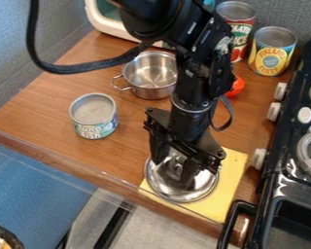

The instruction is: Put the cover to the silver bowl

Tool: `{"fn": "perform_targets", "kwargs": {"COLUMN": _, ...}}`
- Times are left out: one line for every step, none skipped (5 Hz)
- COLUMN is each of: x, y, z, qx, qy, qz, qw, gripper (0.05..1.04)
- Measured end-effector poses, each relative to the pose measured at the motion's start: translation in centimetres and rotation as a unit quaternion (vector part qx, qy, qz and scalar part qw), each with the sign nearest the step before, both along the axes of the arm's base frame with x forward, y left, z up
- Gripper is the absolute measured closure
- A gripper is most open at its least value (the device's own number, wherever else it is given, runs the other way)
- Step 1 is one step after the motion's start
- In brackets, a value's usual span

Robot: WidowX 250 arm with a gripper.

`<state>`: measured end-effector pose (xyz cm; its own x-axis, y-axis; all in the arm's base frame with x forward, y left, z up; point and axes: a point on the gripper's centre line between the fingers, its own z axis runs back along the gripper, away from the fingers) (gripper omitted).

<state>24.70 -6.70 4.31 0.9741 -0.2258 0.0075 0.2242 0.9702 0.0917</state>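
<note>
Camera view: the silver cover (200, 187) lies flat, domed side up, on a yellow cloth (233, 168) near the counter's (47, 109) front edge; it is round, with no long axis. Over it, the gripper (174, 173) points down, its two fingers apart, one on either side of the cover's middle; whether they touch it, I cannot tell. Well apart, farther back, the silver bowl (153, 91) stands upright, mouth up, its visible handle pointing left in the view. Near the bowl is a tuna can (93, 115); at right, a stove (289, 193).
</note>
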Motion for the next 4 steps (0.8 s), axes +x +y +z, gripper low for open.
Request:
{"fn": "perform_targets", "kwargs": {"x": 0.1, "y": 0.2, "z": -0.3, "qx": 0.002, "qy": 0.001, "qz": 0.001, "qw": 1.0000, "gripper": 0.722}}
{"fn": "perform_targets", "kwargs": {"x": 0.6, "y": 0.4, "z": -0.3, "qx": 0.003, "qy": 0.001, "qz": 0.007, "qw": 1.0000, "gripper": 0.805}}
{"fn": "perform_targets", "kwargs": {"x": 1.2, "y": 0.8, "z": -0.1, "qx": -0.002, "qy": 0.002, "qz": 0.013, "qw": 0.9999, "gripper": 0.805}}
{"fn": "perform_targets", "kwargs": {"x": 2.0, "y": 1.0, "z": 1.3, "qx": -0.016, "qy": 0.001, "qz": 0.026, "qw": 0.9995, "gripper": 0.805}}
